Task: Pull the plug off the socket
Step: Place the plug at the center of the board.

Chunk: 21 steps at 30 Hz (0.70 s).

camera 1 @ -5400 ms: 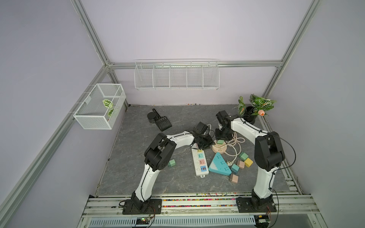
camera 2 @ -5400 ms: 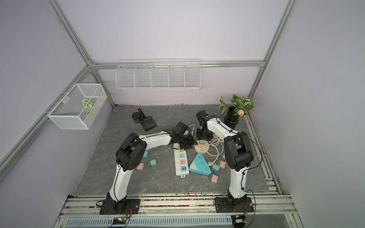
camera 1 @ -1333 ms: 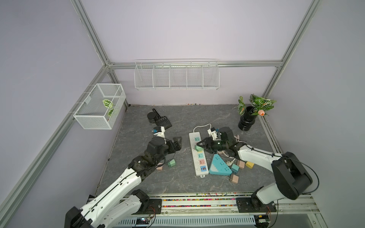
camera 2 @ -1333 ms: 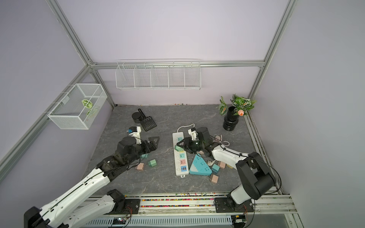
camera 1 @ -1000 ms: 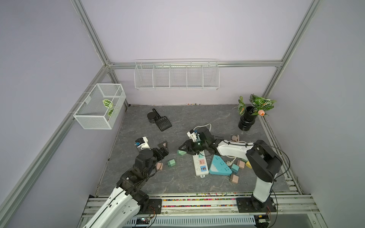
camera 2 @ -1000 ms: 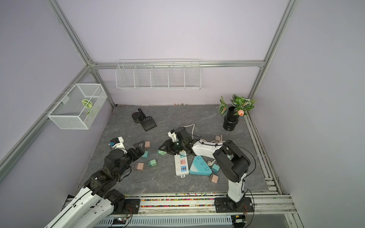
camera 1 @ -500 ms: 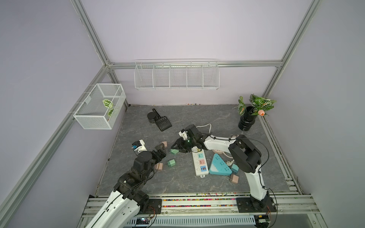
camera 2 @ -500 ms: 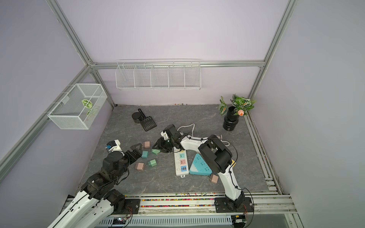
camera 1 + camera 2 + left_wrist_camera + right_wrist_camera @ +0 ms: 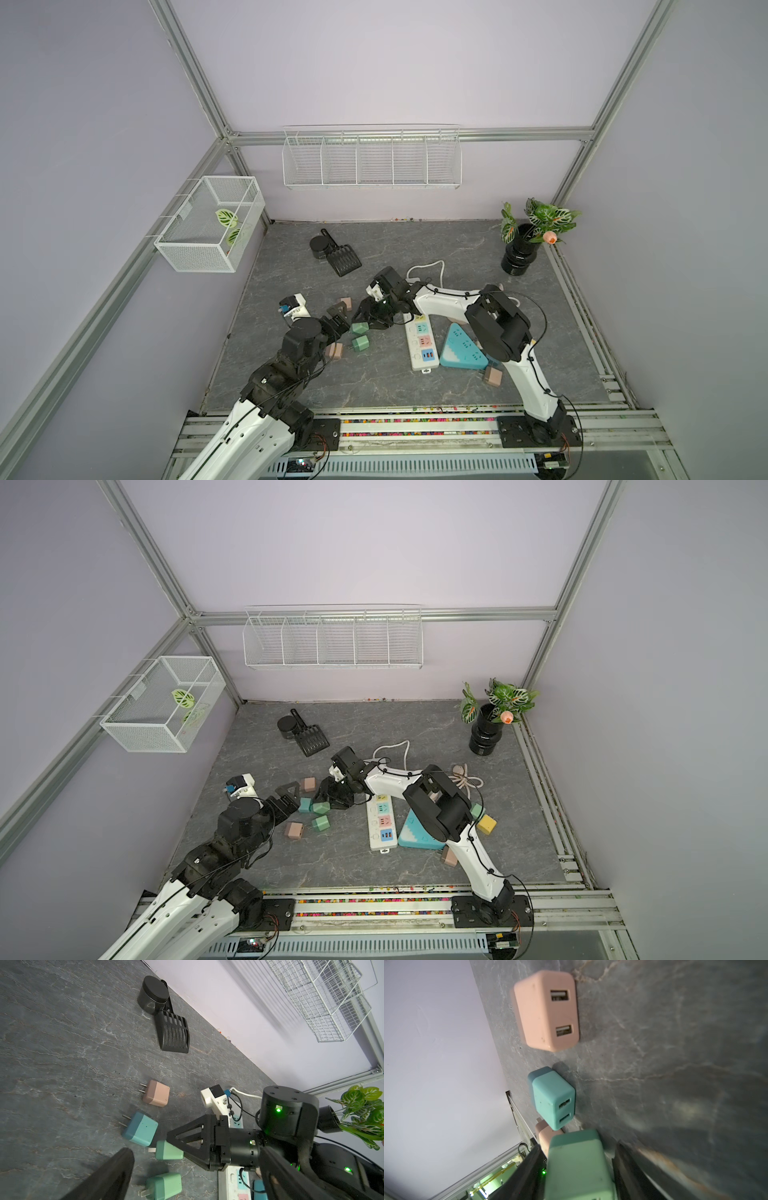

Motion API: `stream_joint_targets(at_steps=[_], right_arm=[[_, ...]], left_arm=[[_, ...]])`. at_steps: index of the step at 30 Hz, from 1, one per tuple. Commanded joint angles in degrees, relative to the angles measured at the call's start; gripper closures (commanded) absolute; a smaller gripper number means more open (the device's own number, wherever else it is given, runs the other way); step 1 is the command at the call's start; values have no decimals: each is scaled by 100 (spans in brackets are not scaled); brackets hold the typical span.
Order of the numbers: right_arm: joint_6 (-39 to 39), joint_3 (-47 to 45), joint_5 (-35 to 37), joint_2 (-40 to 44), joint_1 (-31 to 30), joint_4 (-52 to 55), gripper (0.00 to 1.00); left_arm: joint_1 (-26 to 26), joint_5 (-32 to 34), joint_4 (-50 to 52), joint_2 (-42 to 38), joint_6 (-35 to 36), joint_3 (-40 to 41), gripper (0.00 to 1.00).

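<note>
Reaching across the white power strip point(image 9: 422, 345), the right gripper point(image 9: 369, 321) sits low over the grey marbled tabletop point(image 9: 374, 386) with a mint-green plug point(image 9: 577, 1165) between its jaws. In the right wrist view one of its fingers point(image 9: 529, 1169) lies against the plug's side, while a thin strip of tabletop shows between the plug and the opposite finger, so the jaws stand slightly apart around it rather than clamped. The mint-green plug lies on its side on the tabletop, out of the power strip and near it on the left arm's side, its prongs pointing away from the right gripper's wrist. Close around it lie a second green plug point(image 9: 360, 344), a teal plug point(image 9: 141, 1131) and a pink plug point(image 9: 156, 1094), all loose on the tabletop. The left gripper point(image 9: 338, 318) hovers just beside this cluster, its jaws spread wide and empty. A teal triangular socket block point(image 9: 461, 353) lies just beside the power strip on the right arm's side.
</note>
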State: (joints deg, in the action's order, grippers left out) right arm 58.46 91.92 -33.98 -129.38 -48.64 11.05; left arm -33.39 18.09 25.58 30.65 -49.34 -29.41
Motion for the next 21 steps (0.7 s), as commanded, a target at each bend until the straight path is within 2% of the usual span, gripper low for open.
stream_joint_targets(at_steps=[1, 6, 11, 16, 19, 21], right_arm=[[-502, 208, 287, 146, 4, 700, 38], [-1282, 277, 818, 673, 25, 1463, 37], [-2203, -365, 1717, 1874, 61, 1796, 40], [-2956, -1610, 3327, 3698, 142, 1789, 41], [-2980, -2356, 4607, 4844, 218, 1826, 41], [-3075, -2874, 5089, 5602, 406, 1745, 41]], left_arm=[[25, 81, -62, 52, 177, -216, 1], [21, 89, -122, 56, 243, -262, 1], [18, 88, -193, 25, 337, -292, 1], [25, 7, -420, -15, 338, -185, 1], [25, -47, -649, -50, 312, -54, 1], [25, -91, -812, -68, 293, 50, 1]])
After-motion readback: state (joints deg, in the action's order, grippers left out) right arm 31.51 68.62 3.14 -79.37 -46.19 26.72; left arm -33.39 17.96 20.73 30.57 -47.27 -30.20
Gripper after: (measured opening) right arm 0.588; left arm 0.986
